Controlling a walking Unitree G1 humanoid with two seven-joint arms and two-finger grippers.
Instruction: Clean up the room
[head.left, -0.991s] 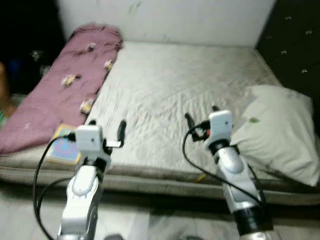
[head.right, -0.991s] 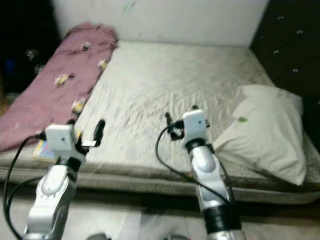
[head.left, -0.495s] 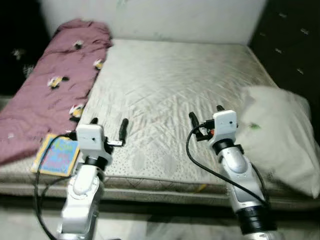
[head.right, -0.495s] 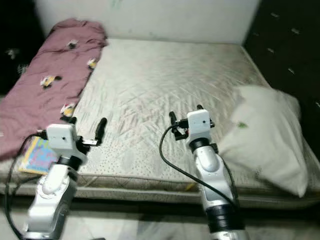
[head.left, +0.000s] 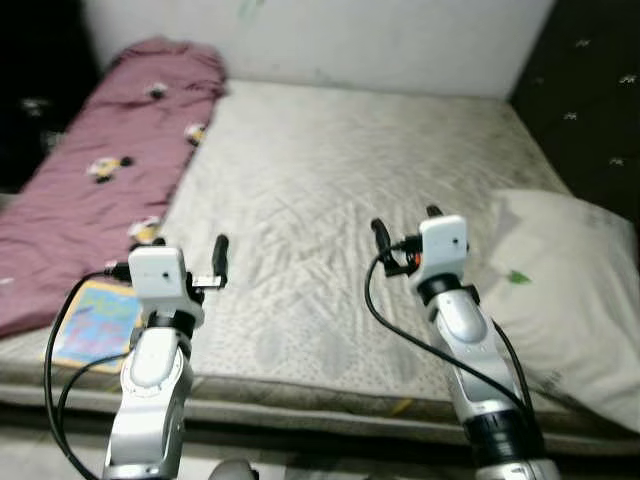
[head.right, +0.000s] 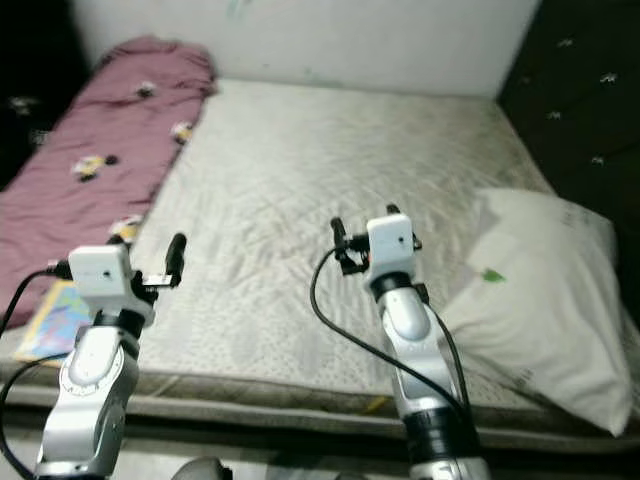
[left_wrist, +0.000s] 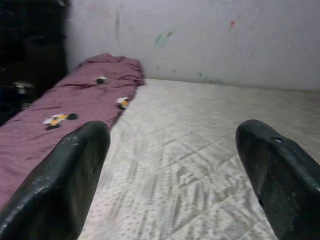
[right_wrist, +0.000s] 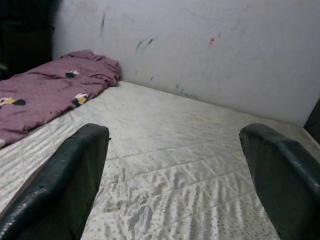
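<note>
A bare quilted mattress (head.left: 330, 170) lies before me. A mauve blanket (head.left: 100, 170) with small cartoon prints is stretched along its left side. A colourful book (head.left: 95, 322) rests at the front left corner, beside the blanket's near end. A white pillow (head.left: 565, 280) sits at the front right. My left gripper (head.left: 180, 252) hovers open over the front edge, just right of the book, holding nothing. My right gripper (head.left: 405, 226) hovers open over the mattress, left of the pillow, also with nothing in it. In the wrist views the fingers (left_wrist: 65, 185) (right_wrist: 70, 180) stand wide apart.
A white wall (head.left: 350, 40) with faint paint marks runs behind the mattress. A dark tufted panel (head.left: 590, 90) stands on the right, and the far left is in deep shade. The mattress's front edge (head.left: 330, 400) lies close below my arms.
The whole picture has shifted as the camera moves, and the book now sits further toward the corner of the frame. Both grippers stay raised and open over the mattress front.
</note>
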